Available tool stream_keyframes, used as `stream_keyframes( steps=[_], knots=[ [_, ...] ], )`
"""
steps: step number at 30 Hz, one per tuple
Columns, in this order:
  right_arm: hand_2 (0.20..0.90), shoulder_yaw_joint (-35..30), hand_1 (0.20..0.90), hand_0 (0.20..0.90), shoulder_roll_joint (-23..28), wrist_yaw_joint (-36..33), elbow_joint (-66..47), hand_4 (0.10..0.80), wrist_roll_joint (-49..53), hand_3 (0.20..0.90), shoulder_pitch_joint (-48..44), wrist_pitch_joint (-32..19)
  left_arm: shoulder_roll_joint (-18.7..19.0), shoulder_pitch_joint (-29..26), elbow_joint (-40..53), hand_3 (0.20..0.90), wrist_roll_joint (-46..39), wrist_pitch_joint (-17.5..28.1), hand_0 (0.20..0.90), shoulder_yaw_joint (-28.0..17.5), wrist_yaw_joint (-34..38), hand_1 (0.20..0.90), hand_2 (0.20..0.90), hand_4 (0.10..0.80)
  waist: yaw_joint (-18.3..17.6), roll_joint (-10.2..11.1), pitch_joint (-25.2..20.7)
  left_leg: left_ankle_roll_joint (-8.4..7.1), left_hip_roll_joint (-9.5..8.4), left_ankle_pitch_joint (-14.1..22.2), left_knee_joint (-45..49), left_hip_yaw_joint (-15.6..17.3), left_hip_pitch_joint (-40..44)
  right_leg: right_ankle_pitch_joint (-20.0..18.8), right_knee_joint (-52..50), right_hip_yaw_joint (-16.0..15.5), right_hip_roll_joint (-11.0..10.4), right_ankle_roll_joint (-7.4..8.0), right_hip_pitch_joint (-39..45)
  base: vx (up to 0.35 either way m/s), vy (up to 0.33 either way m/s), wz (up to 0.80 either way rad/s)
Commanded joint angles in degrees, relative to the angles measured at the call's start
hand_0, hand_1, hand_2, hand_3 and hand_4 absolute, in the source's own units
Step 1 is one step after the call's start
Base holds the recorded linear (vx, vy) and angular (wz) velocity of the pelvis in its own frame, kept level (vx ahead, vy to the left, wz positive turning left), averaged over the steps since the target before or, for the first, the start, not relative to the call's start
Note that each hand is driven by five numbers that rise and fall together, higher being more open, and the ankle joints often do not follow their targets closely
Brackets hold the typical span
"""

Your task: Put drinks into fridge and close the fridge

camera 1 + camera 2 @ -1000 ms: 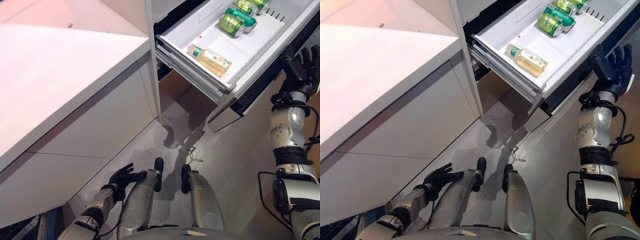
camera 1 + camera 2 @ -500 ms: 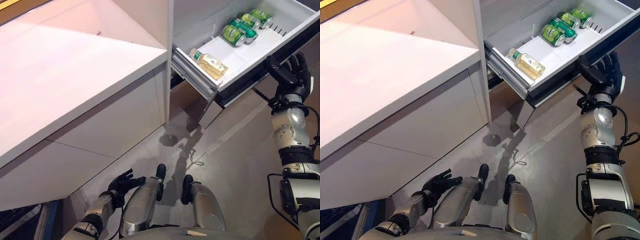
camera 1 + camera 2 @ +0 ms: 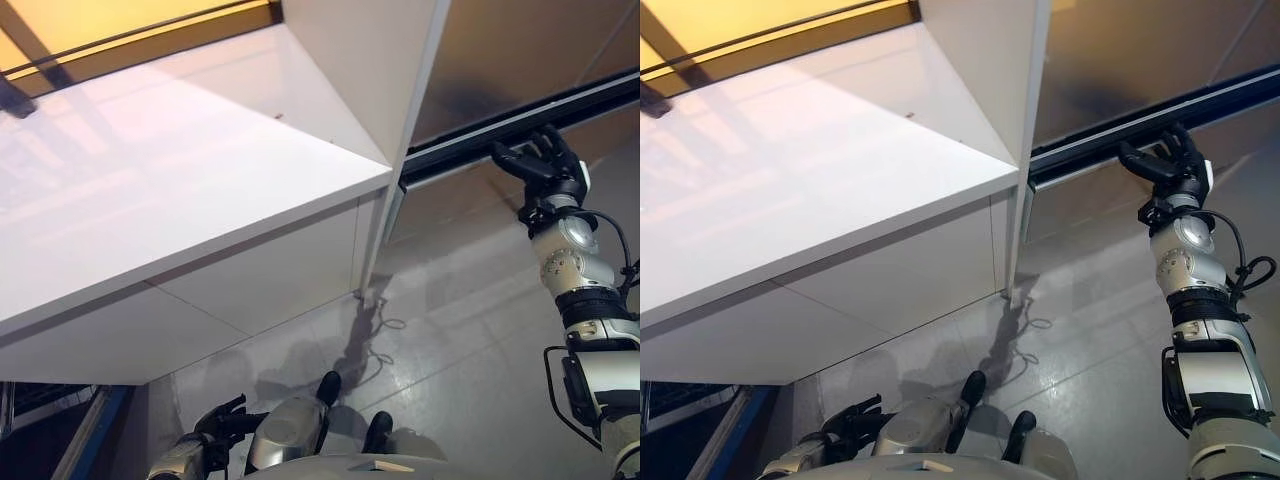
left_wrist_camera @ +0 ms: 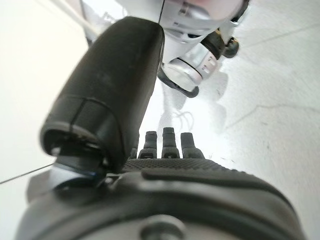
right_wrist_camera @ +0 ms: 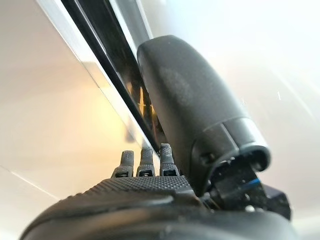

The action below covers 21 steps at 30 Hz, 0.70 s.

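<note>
Now, fridge drawer (image 3: 520, 125) nearly shut, right hand (image 3: 540, 165) open, fingers straight against its front; left hand (image 3: 215, 428) relaxed, empty, low by the floor

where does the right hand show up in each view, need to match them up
Left eye view: the right hand is at the upper right, fingers straight against the dark seam of the fridge front.
Right eye view: same spot, upper right, on the dark seam.
Left wrist view: not in it.
Right wrist view: its own dark bulk fills the bottom edge, thumb standing up.
Shared landmark: the dark seam across the fridge front.
</note>
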State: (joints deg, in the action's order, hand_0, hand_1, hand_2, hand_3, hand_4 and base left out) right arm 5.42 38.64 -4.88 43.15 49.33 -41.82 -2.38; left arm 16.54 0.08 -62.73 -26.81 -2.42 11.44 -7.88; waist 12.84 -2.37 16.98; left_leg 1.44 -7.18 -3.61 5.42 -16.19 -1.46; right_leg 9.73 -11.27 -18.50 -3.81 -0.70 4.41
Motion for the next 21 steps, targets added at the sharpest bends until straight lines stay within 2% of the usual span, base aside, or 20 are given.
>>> stream_keyframes(
  steps=[1, 8, 14, 21],
  knots=[
    [0.900, 1.6, 0.900, 0.900, 0.6, 4.0, -3.2, 0.800, -1.4, 0.900, -10.9, -4.9, 4.5, 2.9, 0.4, 0.900, 2.4, 1.2, 0.900, 1.7, -1.4, 0.900, 0.900, 0.800, 2.6, 4.5, -6.7, 1.96, -0.19, 6.7, 1.1, 3.2, 1.3, -5.8, 1.7, 5.3, -3.2, 2.85, -1.4, 0.022, 0.007, 0.05],
    [0.900, 1.1, 0.900, 0.900, 1.7, -1.3, -4.0, 0.800, -6.5, 0.900, -10.7, -8.1, 4.4, 2.9, -0.7, 0.900, 2.7, 1.2, 0.900, 1.3, -1.8, 0.900, 0.900, 0.800, 1.1, 5.6, -9.0, 1.98, 0.49, 6.9, -0.4, 5.7, 2.9, -7.2, 4.6, 6.7, -2.3, 3.19, -0.2, -0.011, -0.004, -0.04],
    [0.900, 1.2, 0.900, 0.900, 4.5, -6.7, -11.2, 0.800, -13.6, 0.900, -8.7, -10.3, 4.0, 2.9, -1.4, 0.900, 2.3, 0.5, 0.900, 0.9, -2.3, 0.900, 0.900, 0.800, -2.3, 6.0, -10.7, 1.83, 1.40, 6.7, -2.7, 9.0, 4.5, -9.2, 7.9, 10.0, -0.9, 3.39, 0.0, -0.077, -0.011, -0.24],
    [0.900, -4.4, 0.900, 0.900, 7.1, -13.7, -21.8, 0.800, -17.1, 0.900, -0.6, -11.0, 1.9, 1.6, -4.7, 0.900, 2.3, 1.7, 0.900, 0.1, -2.5, 0.900, 0.900, 0.800, -7.3, 6.4, -14.3, 0.30, 3.43, 4.5, -8.5, 13.8, 6.0, -11.8, 12.9, 13.4, 0.7, 3.88, -0.6, -0.063, -0.028, -0.43]
  ],
)
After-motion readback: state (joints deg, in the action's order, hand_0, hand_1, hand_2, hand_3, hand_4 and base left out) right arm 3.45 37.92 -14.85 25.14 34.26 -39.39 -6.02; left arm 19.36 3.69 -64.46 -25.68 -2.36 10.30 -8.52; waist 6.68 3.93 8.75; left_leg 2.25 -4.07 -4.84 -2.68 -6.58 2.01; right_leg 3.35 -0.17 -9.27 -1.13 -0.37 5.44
